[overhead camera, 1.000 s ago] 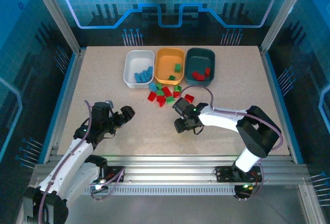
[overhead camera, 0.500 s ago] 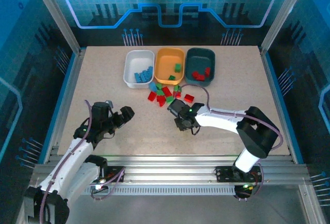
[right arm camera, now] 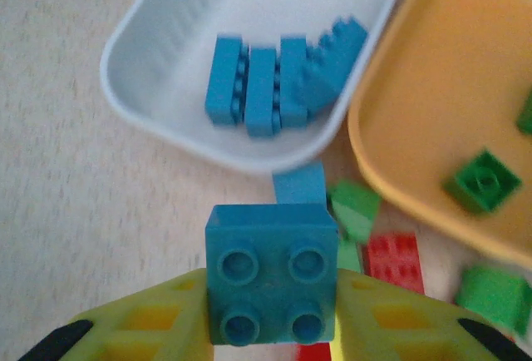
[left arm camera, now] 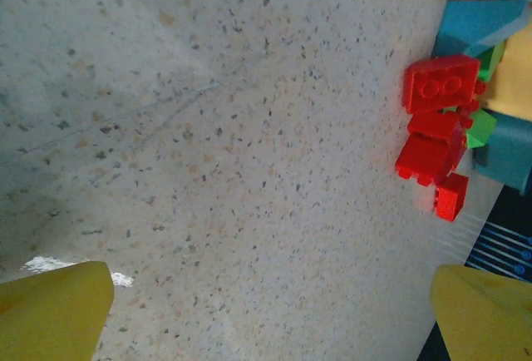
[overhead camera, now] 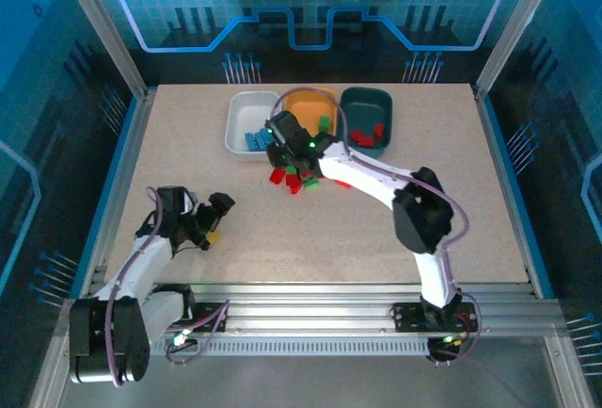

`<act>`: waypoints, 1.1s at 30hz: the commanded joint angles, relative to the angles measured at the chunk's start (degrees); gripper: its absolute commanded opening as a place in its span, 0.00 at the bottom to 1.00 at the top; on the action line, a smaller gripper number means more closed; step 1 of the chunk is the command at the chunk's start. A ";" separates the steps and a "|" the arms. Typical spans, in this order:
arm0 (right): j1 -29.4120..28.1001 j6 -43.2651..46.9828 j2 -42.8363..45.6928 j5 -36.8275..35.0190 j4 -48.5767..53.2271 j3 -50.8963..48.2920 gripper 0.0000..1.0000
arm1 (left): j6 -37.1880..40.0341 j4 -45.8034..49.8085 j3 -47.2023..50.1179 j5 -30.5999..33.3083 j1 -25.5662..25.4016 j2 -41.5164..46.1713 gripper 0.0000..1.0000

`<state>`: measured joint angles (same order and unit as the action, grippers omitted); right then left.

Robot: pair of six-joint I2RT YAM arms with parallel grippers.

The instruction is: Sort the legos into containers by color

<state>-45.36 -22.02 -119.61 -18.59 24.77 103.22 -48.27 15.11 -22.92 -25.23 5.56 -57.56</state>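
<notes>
Speckled beige tabletop (overhead camera: 395, 239) carries everything. Right arm (overhead camera: 376, 178) stretches across to the trays at the back. Left arm (overhead camera: 141, 258) sits low at front-left, well apart from them. Three shallow rounded-rectangle plastic trays stand side by side in a row: white tray (overhead camera: 243, 112) left, orange-yellow tray (overhead camera: 306, 102) middle, dark teal tray (overhead camera: 367, 105) right. Right gripper (right arm camera: 271, 332) is clenched on a light-blue two-by-two lego brick (right arm camera: 272, 284), studs facing the wrist camera, yellow fingers (right arm camera: 150, 328) pressed on its two sides. The brick hangs over the table just short of the white tray's near rim, by the corner next to the orange-yellow tray. Left gripper (left arm camera: 266, 319) is released, jaws spread wide over bare table with nothing between them, yellow fingertips (left arm camera: 54, 307) at the bottom corners of the wrist view. The white tray holds a cluster of light-blue bricks (right arm camera: 266, 78), several lined up edge to edge and one tilted against them. The orange-yellow tray holds green bricks (right arm camera: 482, 180). The teal tray holds red bricks (overhead camera: 365, 135). The loose pile (overhead camera: 296, 178) lies on the table just in front of the trays, red and green mixed. Some red loose bricks (left arm camera: 436, 128) are bunched touching each other. One loose light-blue brick (right arm camera: 299, 185) lies just beside the white tray's rim, with a loose green brick (right arm camera: 356, 207) next to it.
</notes>
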 commanded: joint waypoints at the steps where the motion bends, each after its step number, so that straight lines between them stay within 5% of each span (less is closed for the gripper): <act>1: 1.63 3.46 -7.39 1.45 2.42 10.11 0.38 | 2.70 2.25 -3.18 -3.81 0.94 1.38 0.99; 9: 3.24 6.02 -24.76 4.48 11.36 34.94 0.41 | 2.78 3.25 -3.45 -4.03 0.94 3.09 0.99; 12: 3.54 6.51 -27.84 4.82 14.82 42.28 0.64 | 2.63 3.17 -3.36 -4.60 0.94 2.95 0.99; 14: 3.38 6.41 -26.19 3.45 15.18 42.14 0.70 | 2.27 2.67 -3.36 -5.39 0.94 3.02 0.99; 17: 3.17 5.04 -18.33 0.16 13.07 34.28 0.72 | 1.87 2.10 -3.62 -6.28 0.96 3.15 0.99; 23: 3.79 -0.46 7.53 -7.45 1.85 -2.49 0.75 | 0.43 0.66 -3.10 -6.99 -0.65 5.18 0.99; 28: 7.71 -5.42 20.41 -8.18 -0.28 -26.75 0.78 | -3.52 -6.06 2.28 -3.11 -10.04 7.11 0.99; 33: 11.31 5.10 22.88 -2.93 3.26 -31.68 0.81 | -5.75 -10.58 4.01 -0.51 -19.46 5.27 0.99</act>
<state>-35.27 -21.85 -96.12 -23.88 26.15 72.82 -51.62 8.34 -19.64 -27.81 -10.90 -51.77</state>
